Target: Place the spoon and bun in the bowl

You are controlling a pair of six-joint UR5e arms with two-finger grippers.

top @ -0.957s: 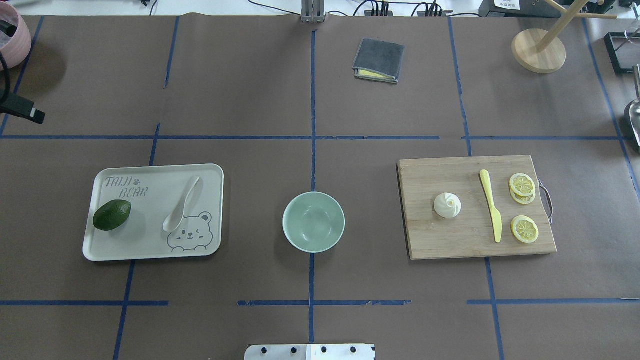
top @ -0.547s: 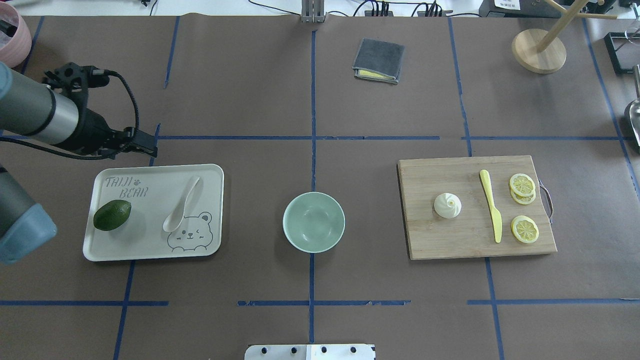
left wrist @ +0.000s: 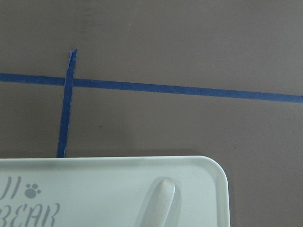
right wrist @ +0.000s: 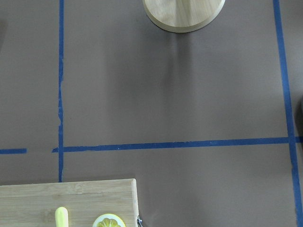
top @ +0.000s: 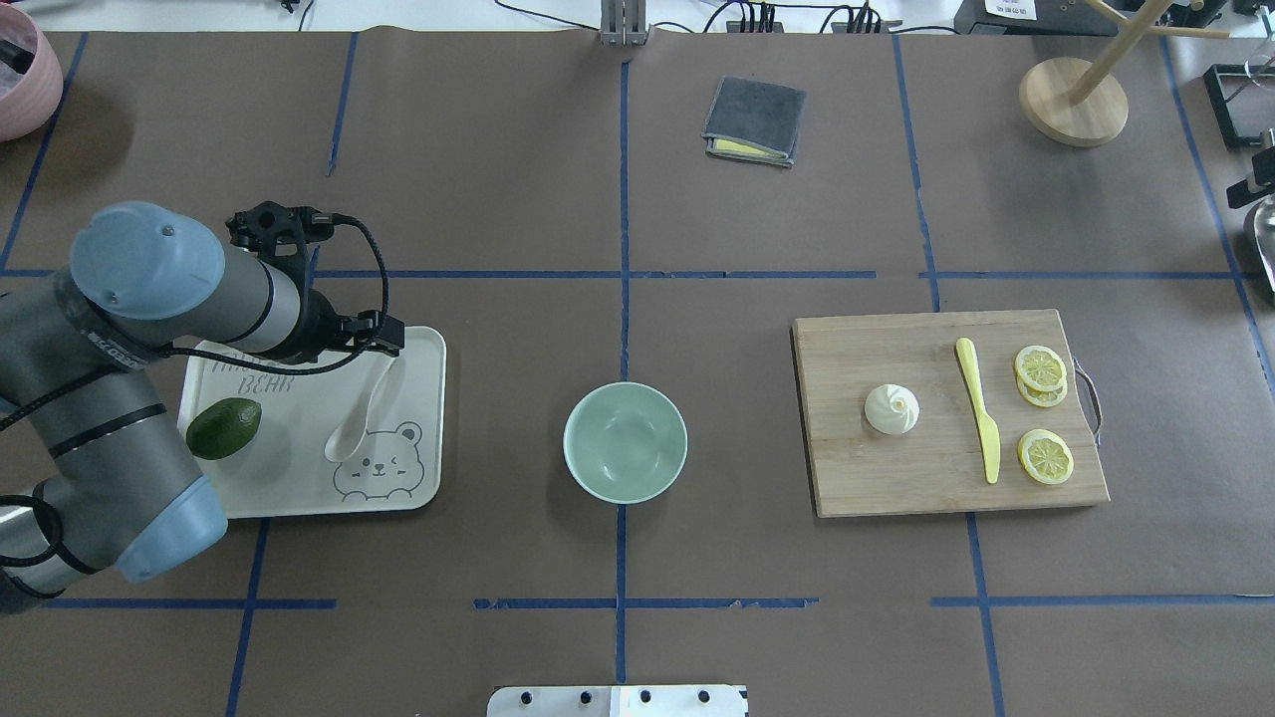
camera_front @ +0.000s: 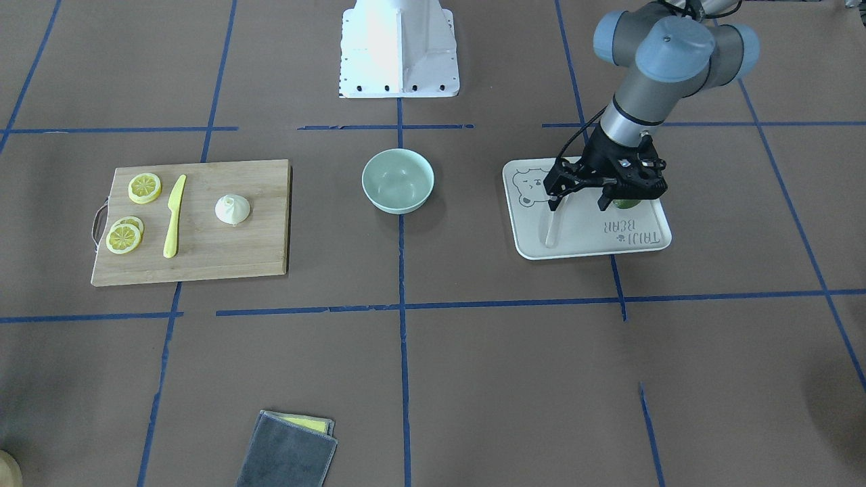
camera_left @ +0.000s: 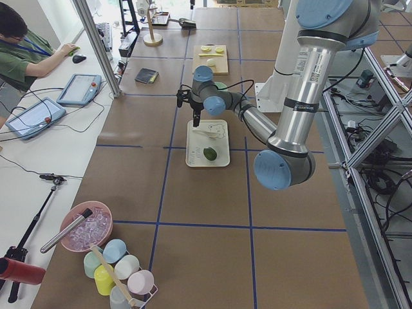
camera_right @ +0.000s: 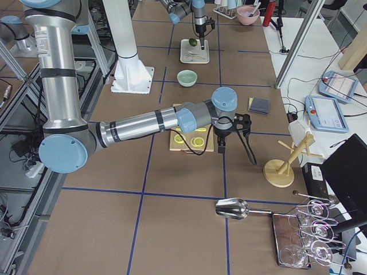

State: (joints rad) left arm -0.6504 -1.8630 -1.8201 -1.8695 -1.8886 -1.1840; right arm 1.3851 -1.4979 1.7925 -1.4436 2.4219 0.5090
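Observation:
The off-white spoon (top: 364, 408) lies on the white bear tray (top: 418, 478), handle toward the far edge; its handle tip shows in the left wrist view (left wrist: 158, 203). My left gripper (camera_front: 580, 199) is open and hovers over the tray above the spoon's handle (camera_front: 553, 230). The white pleated bun (top: 892, 409) sits on the wooden cutting board (top: 896, 483). The mint-green bowl (top: 625, 442) stands empty at the table's middle. My right gripper (camera_right: 221, 144) shows only in the exterior right view, beyond the board's outer end; it is open.
An avocado (top: 223, 428) lies on the tray beside the spoon. A yellow knife (top: 979, 413) and lemon slices (top: 1044, 456) share the board with the bun. A folded grey cloth (top: 754, 120) and a wooden stand (top: 1073, 102) sit at the far side.
My left arm has swung in from the left edge to over the tray's far end, above the spoon's handle. Spoon, bun and bowl have not moved.

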